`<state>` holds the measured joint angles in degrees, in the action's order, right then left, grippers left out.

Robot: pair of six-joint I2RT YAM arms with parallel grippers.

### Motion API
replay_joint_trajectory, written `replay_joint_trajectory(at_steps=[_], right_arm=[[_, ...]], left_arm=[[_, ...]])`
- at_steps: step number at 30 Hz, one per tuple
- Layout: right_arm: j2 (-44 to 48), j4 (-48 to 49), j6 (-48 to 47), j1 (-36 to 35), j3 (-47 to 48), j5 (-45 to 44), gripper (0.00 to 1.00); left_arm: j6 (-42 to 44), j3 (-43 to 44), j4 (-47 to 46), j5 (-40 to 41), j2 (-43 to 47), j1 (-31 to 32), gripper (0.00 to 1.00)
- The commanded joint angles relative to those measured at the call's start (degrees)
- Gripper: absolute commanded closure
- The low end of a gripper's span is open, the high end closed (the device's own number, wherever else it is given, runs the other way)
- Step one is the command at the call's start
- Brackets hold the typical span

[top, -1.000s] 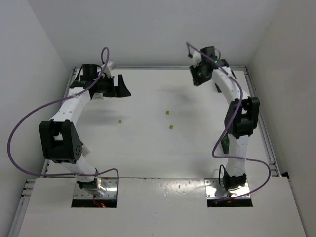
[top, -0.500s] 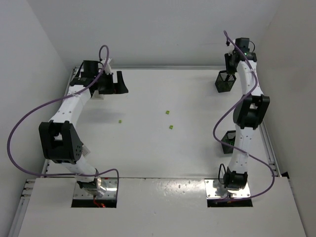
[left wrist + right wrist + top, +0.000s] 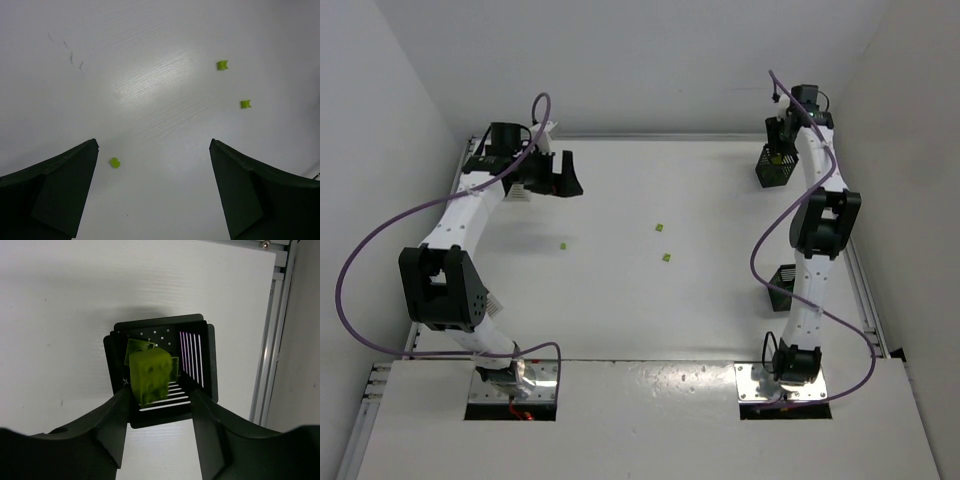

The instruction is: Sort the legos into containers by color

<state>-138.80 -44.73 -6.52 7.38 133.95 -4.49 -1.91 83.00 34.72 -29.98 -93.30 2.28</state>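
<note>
While my left gripper (image 3: 153, 150) hangs spread wide over three loose yellow-green legos (image 3: 114, 162), the right gripper (image 3: 161, 395) has swung over the far-right black basket (image 3: 210, 360). Its jaws are parting and freeing a yellow-green brick (image 3: 150, 372), so I judge one more is sorted.

Seen from above, the right gripper covers the far edge of the black slatted basket (image 3: 767, 168) at the upper right and the white right arm covers the right side of a second black slatted basket (image 3: 779, 287) right of centre. The three yellow-green bricks (image 3: 660, 228) mid-frame are too small to show shape. In the right wrist view the yellow-green studded brick (image 3: 150, 375) at centre is blurred and masks the pieces beneath it; whether it touches the finger to its left cannot be told. The bottom edge cuts off the right gripper (image 3: 161, 392) there, and the left gripper (image 3: 152, 142) in its own view.
</note>
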Motion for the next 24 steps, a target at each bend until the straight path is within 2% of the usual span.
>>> replay_joint_trajectory(at_steps=[1, 4, 6, 7, 8, 9, 10, 12, 13, 18, 24], right_arm=[[1.3, 1.0, 0.8, 0.0, 0.8, 0.1, 0.46], [3.0, 0.3, -0.6, 0.0, 0.3, 2.4, 0.44], [8.0, 1.5, -3.1, -0.9, -5.1, 8.2, 0.44], [10.5, 2.6, -5.9, -1.7, -8.3, 11.3, 0.4], [13.3, 6.2, -6.0, -2.3, -15.6, 16.6, 0.36], [18.2, 7.8, -6.0, -3.6, -18.9, 18.0, 0.32], [19.9, 8.5, -6.8, -4.5, -21.3, 19.6, 0.24], [21.6, 7.8, -7.4, -6.1, -25.5, 23.2, 0.18], [22.2, 7.8, -7.4, -7.6, -26.5, 24.1, 0.16], [23.4, 5.3, -6.3, -11.8, -32.1, 28.9, 0.17], [23.9, 5.9, -5.8, -14.7, -33.4, 28.9, 0.18]], left_arm=[[3.3, -0.6, 0.6, 0.0, 1.5, 0.4, 0.0], [5.7, -2.8, 1.3, 1.6, 2.6, 0.4, 0.03], [8.5, -3.9, 3.4, 3.8, 3.1, 1.0, 0.08], [9.5, -4.6, 4.5, 4.7, 3.1, 1.5, 0.1], [11.1, -5.1, 6.3, 5.8, 2.6, 1.5, 0.13], [11.7, -6.3, 6.9, 8.6, 2.6, 2.2, 0.2], [11.8, -7.2, 6.9, 10.1, 2.6, 2.2, 0.23], [12.3, -8.9, 6.9, 13.3, 3.1, 2.8, 0.28], [12.3, -9.4, 6.9, 16.0, 3.1, 3.4, 0.34], [10.6, -10.7, 6.9, 27.0, 0.1, 6.3, 0.47], [5.3, -10.1, 6.4, 29.4, -4.5, 8.2, 0.54]])
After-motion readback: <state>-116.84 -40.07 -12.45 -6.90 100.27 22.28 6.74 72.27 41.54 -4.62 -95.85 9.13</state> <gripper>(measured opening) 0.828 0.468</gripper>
